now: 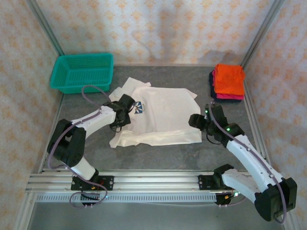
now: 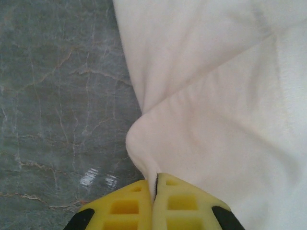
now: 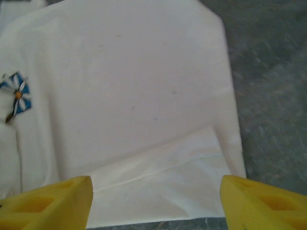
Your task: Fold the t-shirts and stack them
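On the middle of the table (image 1: 158, 160) we have the white shirt (image 1: 165, 120) spread flat. Its long axis runs left to right across us, with the logo (image 1: 139, 108) and sleeves toward the left arm and the hem toward the right arm. At its left edge the left jaws are closed tight on a rounded fold of cloth, caught between the yellow pads (image 2: 139, 191), with bare table just to their left. At the opposite end the right jaws stand wide open and grip nothing. One pad (image 3: 48, 199) sits to either side of the shirt's near right corner, and its edge lies just ahead of them.

We judge that the next move turns on this. The shirt stretches between the two arms, each nearest its own end, so the right jaws must close on the edge in front of them before both ends can be carried over. The stack (image 1: 228, 81) of orange, pink and dark shirts sits at the far right corner, nearer the right arm.
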Controlling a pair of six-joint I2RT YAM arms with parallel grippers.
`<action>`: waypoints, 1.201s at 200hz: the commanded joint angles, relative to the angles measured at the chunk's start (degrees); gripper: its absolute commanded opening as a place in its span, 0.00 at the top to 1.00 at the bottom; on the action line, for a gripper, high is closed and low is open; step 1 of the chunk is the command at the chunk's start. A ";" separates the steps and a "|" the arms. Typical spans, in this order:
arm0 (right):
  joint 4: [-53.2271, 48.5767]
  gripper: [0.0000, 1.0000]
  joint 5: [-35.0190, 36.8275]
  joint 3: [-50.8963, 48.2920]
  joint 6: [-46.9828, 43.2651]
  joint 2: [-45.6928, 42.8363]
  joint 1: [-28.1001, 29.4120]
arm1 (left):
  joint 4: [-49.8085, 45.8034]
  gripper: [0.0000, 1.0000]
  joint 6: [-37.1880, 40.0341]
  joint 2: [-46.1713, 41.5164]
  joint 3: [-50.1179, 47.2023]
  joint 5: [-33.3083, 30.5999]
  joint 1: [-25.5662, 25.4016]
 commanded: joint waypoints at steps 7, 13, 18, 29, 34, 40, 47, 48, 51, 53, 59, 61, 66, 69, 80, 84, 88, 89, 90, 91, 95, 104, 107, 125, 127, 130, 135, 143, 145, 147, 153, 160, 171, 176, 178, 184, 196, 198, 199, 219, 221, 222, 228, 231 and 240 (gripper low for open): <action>-4.52 0.30 -1.36 -3.61 13.75 1.19 -3.32 | 2.15 1.00 -3.03 -6.44 -4.76 -2.43 1.37; -4.08 0.28 -1.95 -4.54 15.44 1.62 -3.69 | 2.21 1.00 -3.58 -8.28 -6.05 -3.11 1.49; -3.79 0.28 -2.09 -5.20 16.30 1.96 -3.83 | 2.15 1.00 -4.23 -9.69 -7.18 -3.44 1.66; -2.65 0.33 -1.61 -5.70 16.53 2.84 -3.88 | 2.03 1.00 -5.52 -12.88 -9.46 -3.66 1.97; -2.23 0.38 -1.31 -5.51 16.05 3.39 -3.82 | 1.99 1.00 -6.16 -14.18 -10.52 -3.81 2.06; -1.91 0.42 -0.79 -5.04 15.51 4.21 -3.83 | 1.73 1.00 -7.06 -15.52 -11.74 -3.86 2.06; -1.85 0.46 -0.30 -4.11 15.00 5.67 -3.81 | 1.69 1.00 -7.87 -17.02 -13.11 -3.91 2.08; -1.84 0.46 -0.28 -3.94 14.89 5.93 -3.84 | 1.69 1.00 -8.01 -17.20 -13.31 -3.91 2.07; -1.90 0.47 -0.31 -3.48 14.72 6.71 -3.86 | 1.56 1.00 -8.33 -17.72 -13.78 -3.94 2.11; -1.87 0.48 -0.32 -3.14 14.52 7.28 -3.85 | 1.52 1.00 -8.68 -18.00 -14.14 -4.03 2.07; -1.86 0.49 -0.82 -2.18 14.20 9.01 -3.84 | 1.36 1.00 -9.50 -19.04 -15.16 -4.28 2.06; -1.84 0.49 -1.08 -1.81 14.11 9.79 -3.81 | 1.29 1.00 -9.83 -19.36 -15.57 -4.40 2.06; -1.58 0.50 -1.85 -1.10 14.00 11.54 -3.82 | 1.05 1.00 -10.63 -20.37 -16.32 -4.96 2.06; -1.38 0.51 -2.28 -0.78 13.99 12.53 -3.81 | 1.00 1.00 -11.13 -20.98 -16.97 -5.27 2.06; -0.34 0.50 -3.85 -0.10 13.91 16.19 -3.80 | 1.02 1.00 -12.42 -23.51 -18.88 -6.15 2.21; -0.02 0.50 -4.03 0.05 13.82 17.32 -3.83 | 0.98 1.00 -12.79 -24.32 -19.37 -6.52 2.28; 0.28 0.50 -4.05 0.10 13.70 18.27 -3.83 | 0.85 1.00 -13.00 -25.13 -19.87 -6.68 2.32; 0.36 0.50 -4.09 0.10 13.67 18.51 -3.81 | 0.81 1.00 -12.99 -25.30 -19.98 -6.75 2.32; 0.45 0.50 -4.11 0.10 13.66 18.76 -3.80 | 0.81 1.00 -13.03 -25.43 -20.08 -6.78 2.41; 0.54 0.50 -4.03 0.10 13.60 19.02 -3.80 | 0.85 1.00 -13.05 -25.59 -20.18 -6.78 2.48; 0.89 0.50 -3.80 0.10 13.45 19.68 -3.83 | 0.88 1.00 -13.15 -26.08 -20.48 -6.74 2.64; 1.78 0.52 -2.53 0.10 13.01 21.13 -3.83 | 0.54 1.00 -13.13 -26.80 -20.86 -6.70 3.01; 2.10 0.53 -2.16 0.15 12.86 21.50 -3.82 | 0.46 1.00 -13.08 -26.86 -20.89 -6.64 3.02; 3.15 0.57 -0.92 1.28 11.44 24.22 -4.07 | 0.41 1.00 -12.89 -26.64 -20.99 -6.32 3.25; 3.17 0.58 -0.93 1.52 11.27 24.58 -4.10 | 0.44 1.00 -12.83 -26.62 -20.98 -6.31 3.21; 3.25 0.60 -0.99 1.83 11.00 25.08 -4.22 | 0.43 1.00 -12.80 -26.54 -20.98 -6.20 3.27; 3.45 0.61 -1.05 2.30 10.61 25.96 -4.35 | 0.45 1.00 -12.63 -26.38 -20.98 -6.15 3.29; 3.76 0.61 -1.18 2.86 10.26 27.18 -4.49 | 0.39 1.00 -12.42 -26.20 -20.82 -6.11 3.29; 3.91 0.61 -1.31 3.01 10.18 27.43 -4.56 | 0.37 1.00 -12.43 -26.23 -20.81 -6.15 3.29; 4.00 0.61 -1.36 3.11 10.14 27.71 -4.56 | 0.32 1.00 -12.34 -26.19 -20.80 -6.14 3.29; 4.36 0.61 -1.70 3.43 9.92 28.42 -4.64 | 0.28 1.00 -12.21 -26.18 -20.72 -6.27 3.29; 4.78 0.61 -2.06 3.66 9.86 29.16 -4.67 | 0.15 1.00 -12.21 -26.18 -20.71 -6.31 3.37; 5.34 0.61 -2.52 3.84 9.77 30.24 -4.66 | -0.07 1.00 -12.27 -26.43 -20.71 -6.46 3.45; 5.45 0.61 -2.55 3.94 9.63 30.60 -4.68 | -0.19 1.00 -12.32 -26.59 -20.71 -6.54 3.47; 5.52 0.61 -2.55 3.96 9.60 30.79 -4.67 | -0.17 1.00 -12.35 -26.61 -20.71 -6.51 3.47; 5.67 0.61 -2.36 3.99 9.43 31.23 -4.79 | -0.18 1.00 -12.35 -26.85 -20.80 -6.50 3.55; 5.99 0.66 -2.52 4.10 9.20 31.93 -4.94 | -0.36 1.00 -12.37 -27.33 -20.89 -6.66 3.63; 6.03 0.67 -2.61 4.07 9.10 32.00 -5.00 | -0.39 1.00 -12.44 -27.34 -20.89 -6.70 3.64; 6.05 0.68 -2.62 4.11 9.09 32.06 -5.01 | -0.45 1.00 -12.40 -27.33 -20.89 -6.67 3.64; 6.51 0.69 -2.99 3.92 8.59 33.26 -5.41 | -0.60 1.00 -12.46 -27.98 -21.06 -6.64 3.81; 6.51 0.68 -2.99 3.93 8.56 33.32 -5.45 | -0.60 1.00 -12.44 -28.06 -21.06 -6.70 3.82; 6.51 0.68 -2.99 3.91 8.50 33.33 -5.50 | -0.60 1.00 -12.45 -28.08 -21.11 -6.67 3.82; 6.40 0.66 -2.91 3.89 8.30 33.68 -5.61 | -0.76 1.00 -12.50 -28.19 -21.15 -6.65 3.82; 6.36 0.66 -2.95 3.90 8.14 33.74 -5.64 | -0.78 1.00 -12.49 -28.33 -21.15 -6.70 3.89; 6.05 0.72 -2.87 3.89 7.72 33.74 -5.72 | -0.93 1.00 -12.47 -28.63 -21.15 -6.68 3.91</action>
